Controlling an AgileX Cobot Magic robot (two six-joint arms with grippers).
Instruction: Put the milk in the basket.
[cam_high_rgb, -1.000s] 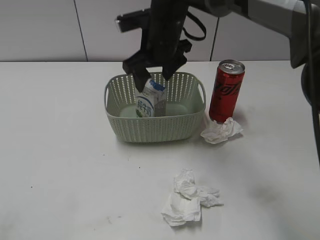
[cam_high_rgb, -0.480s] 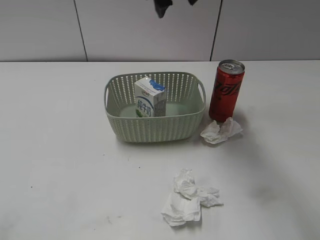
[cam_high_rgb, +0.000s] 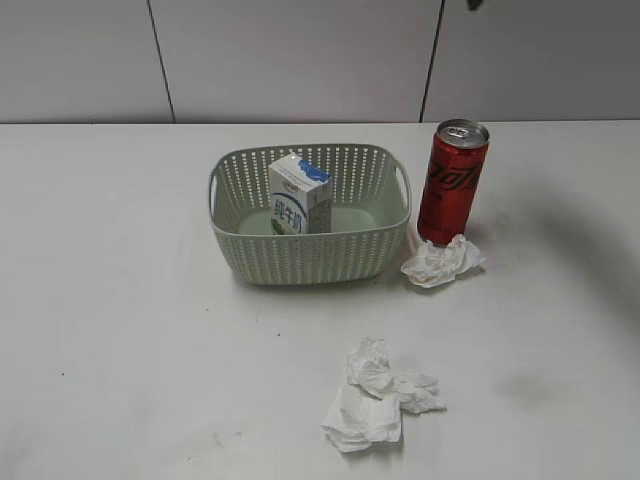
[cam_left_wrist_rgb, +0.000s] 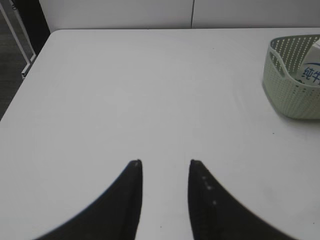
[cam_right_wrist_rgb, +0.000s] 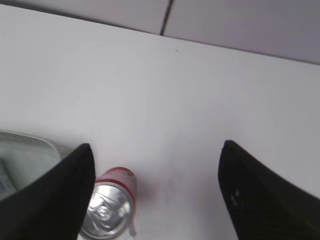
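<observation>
1. Table (cam_high_rgb: 120, 330): a broad, matte white top. It carried everything and showed faint smudges near the front edge.
2. Basket (cam_high_rgb: 310, 255): pale green plastic, rectangular with rounded corners. Its walls were perforated, with a handle slot at each end. It sat mid-table.
3. Can (cam_high_rgb: 452, 182): a tall red soda can of glossy metal with a silver lid. It stood upright just beside the basket's right end.
4. Milk (cam_high_rgb: 300, 195): a small white carton with a blue top and blue characters. It stood upright inside the basket, on its floor, with nothing touching it. I judged the placing step done and the task essentially complete. The next move would only call for parking the arms clear.
5. Tissue wads: one crumpled white wad (cam_high_rgb: 378, 395) lay near the front. A smaller one (cam_high_rgb: 441, 262) lay against the foot of the can.
6. Left gripper (cam_left_wrist_rgb: 164, 165): dark curved fingers slightly apart, holding nothing. It hung above bare table, well left of the basket.
7. Right gripper (cam_right_wrist_rgb: 155, 150): fingers spread wide and empty. It was high above the can.
</observation>
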